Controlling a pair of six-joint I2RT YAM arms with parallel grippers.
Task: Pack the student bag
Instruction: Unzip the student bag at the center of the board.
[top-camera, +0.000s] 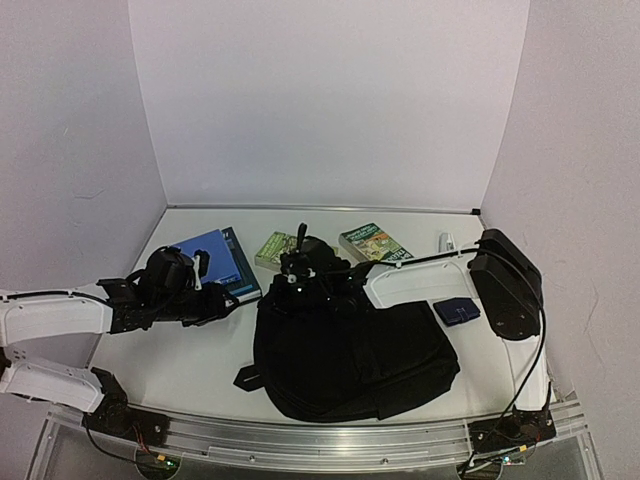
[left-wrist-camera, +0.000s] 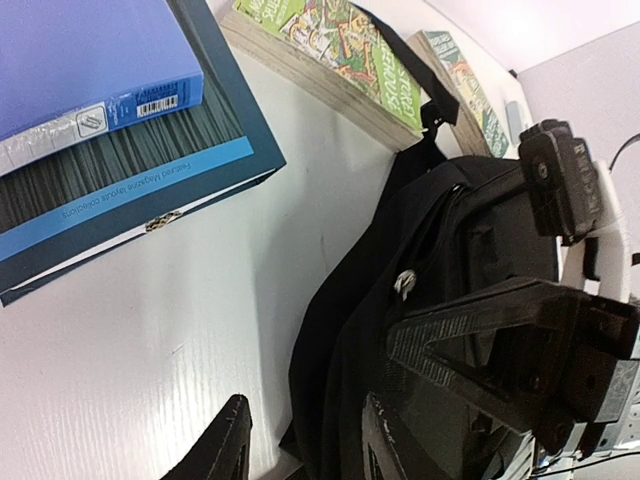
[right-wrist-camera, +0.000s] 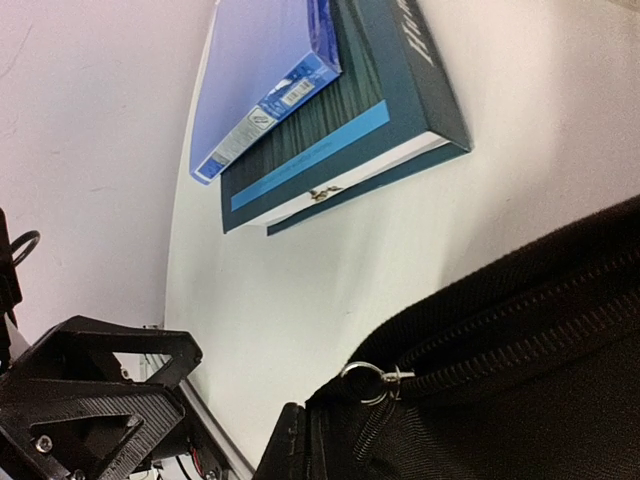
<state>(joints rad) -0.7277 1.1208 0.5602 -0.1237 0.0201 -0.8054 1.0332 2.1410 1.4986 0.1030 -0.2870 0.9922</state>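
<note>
The student bag, a large black backpack, lies flat in the middle of the table near the front. My right gripper reaches over its top left corner. In the right wrist view that gripper is shut on the bag beside the metal zipper ring; only one finger shows. My left gripper is at the bag's left edge. In the left wrist view it stands open, with the edge of the bag still beyond its fingertips.
A blue folder on a dark teal book lies at the back left. Two green books lie behind the bag. A small dark blue pouch and a white object are at the right.
</note>
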